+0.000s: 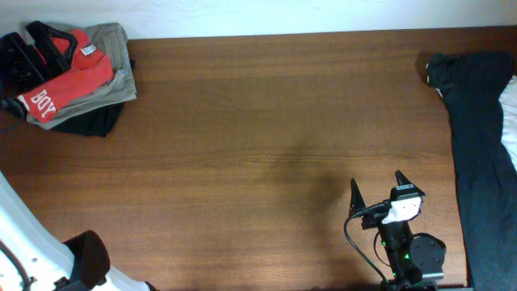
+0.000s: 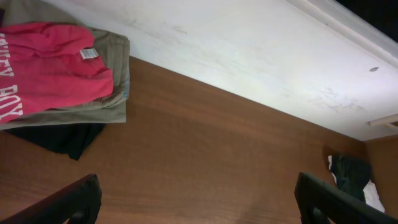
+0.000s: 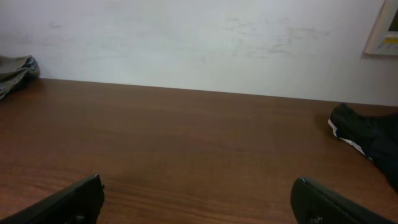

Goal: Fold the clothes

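The red-orange T-shirt (image 1: 77,81) with white lettering lies folded at the table's far left corner, on top of a khaki-olive folded garment (image 1: 113,40) and a black garment (image 1: 93,121). It also shows in the left wrist view (image 2: 50,68), with its neck label up. My left gripper (image 2: 198,178) is open and empty, high above the table, over the pile in the overhead view. My right gripper (image 1: 377,182) is open and empty at the front right, and its wide-spread fingers also show in the right wrist view (image 3: 198,178).
A dark garment (image 1: 481,137) with a white piece beside it is spread along the table's right edge. My left gripper (image 1: 32,52) overlaps the pile's left side in the overhead view. The wall runs along the table's far edge.
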{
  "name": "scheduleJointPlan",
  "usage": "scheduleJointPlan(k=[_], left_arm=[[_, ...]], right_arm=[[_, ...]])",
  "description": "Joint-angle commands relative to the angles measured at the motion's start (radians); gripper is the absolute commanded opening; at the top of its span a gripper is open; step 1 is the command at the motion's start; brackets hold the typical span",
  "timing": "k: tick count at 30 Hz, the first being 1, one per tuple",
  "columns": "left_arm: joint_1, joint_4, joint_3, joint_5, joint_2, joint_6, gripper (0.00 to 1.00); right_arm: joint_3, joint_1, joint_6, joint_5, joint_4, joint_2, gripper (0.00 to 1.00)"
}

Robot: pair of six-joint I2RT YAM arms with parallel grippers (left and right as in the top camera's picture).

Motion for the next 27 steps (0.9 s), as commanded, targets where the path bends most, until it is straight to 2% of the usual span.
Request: scheduleJointPlan(k=[1,27], left_arm=[[0.005,0.002,-0.003,0.007,-0.010,0.006,0.99],[0.005,-0.028,-0.003,0.007,-0.007,0.006,0.99]], right_arm=[[-0.005,0.009,0.008,0.014,-0.009,-0.008,0.99],[-0.005,0.009,0.008,0.014,-0.009,-0.008,0.99]])
